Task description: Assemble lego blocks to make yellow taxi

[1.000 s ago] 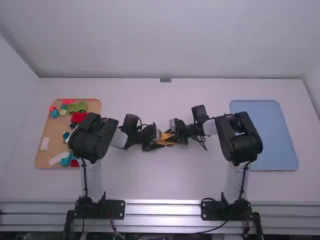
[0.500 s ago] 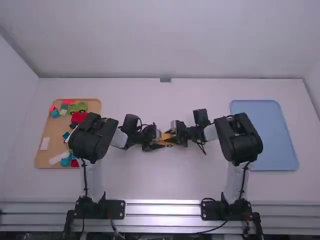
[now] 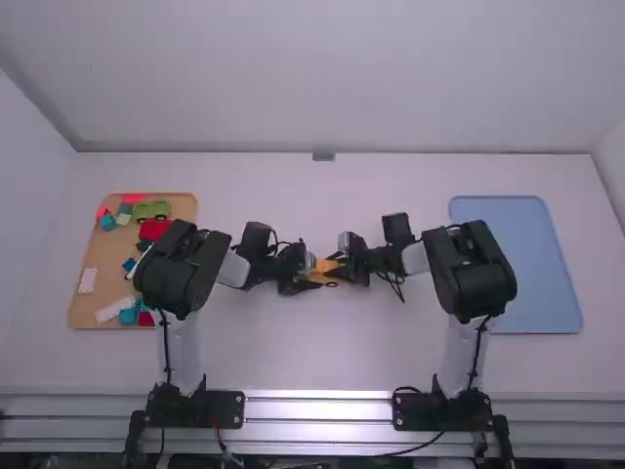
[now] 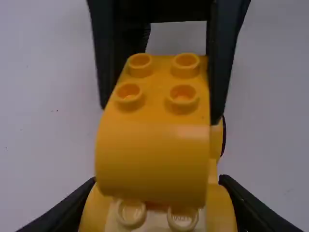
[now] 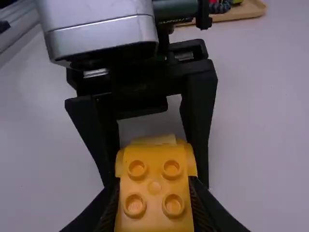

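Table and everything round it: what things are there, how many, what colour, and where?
curved block: one, yellow, in the right gripper
lower blocks: a few, yellow and cream, in the left gripper
brown tray: one, left side
green toy car: one, brown tray
red blocks: several, brown tray
blue-green blocks: several, brown tray
white blocks: several, brown tray
blue tray: one, right side
table: one, white, underneath
metal rail: silver, near edge
walls: white, behind and beside
arms: two, white and black
grippers: two, black, middle, jaws closed on blocks
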